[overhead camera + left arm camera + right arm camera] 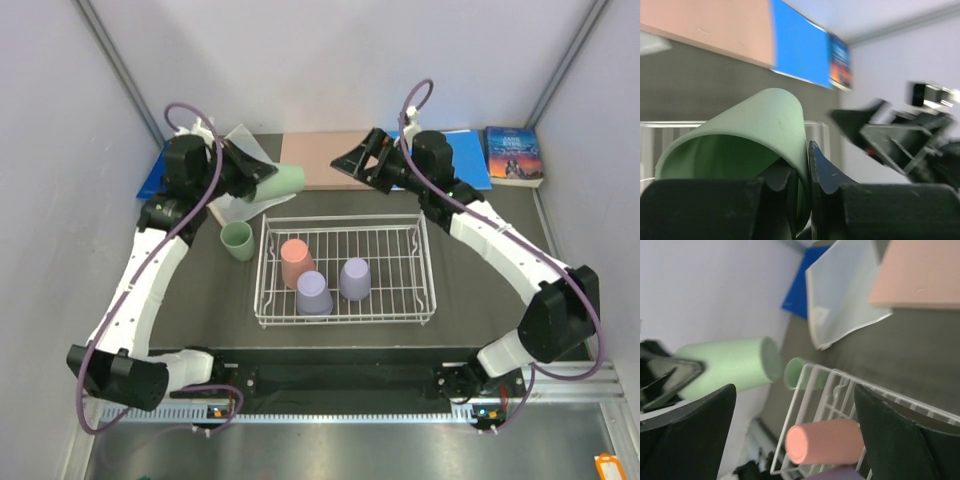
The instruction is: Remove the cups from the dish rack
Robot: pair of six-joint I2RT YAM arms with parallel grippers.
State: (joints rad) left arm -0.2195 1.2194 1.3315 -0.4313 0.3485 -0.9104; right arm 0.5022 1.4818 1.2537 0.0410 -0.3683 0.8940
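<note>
From above, the left fingers (252, 168) held a sage green plastic tumbler (285, 180) sideways over the dark bench (200, 300), beside the white wire dish rack (345, 322), which held one salmon pink tumbler (297, 262) and two lavender tumblers (314, 293). In the left wrist view, both fingers pinched its wall. In the right wrist view, the right fingers (695, 425) gaped wide, empty.

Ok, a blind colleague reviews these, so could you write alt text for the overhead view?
The left pincer holds a green cup sideways beyond a wire dish rack containing one pink cup and two purple cups. Another green cup stands on the table left of the rack, and the right pincer hangs open behind it.
</note>
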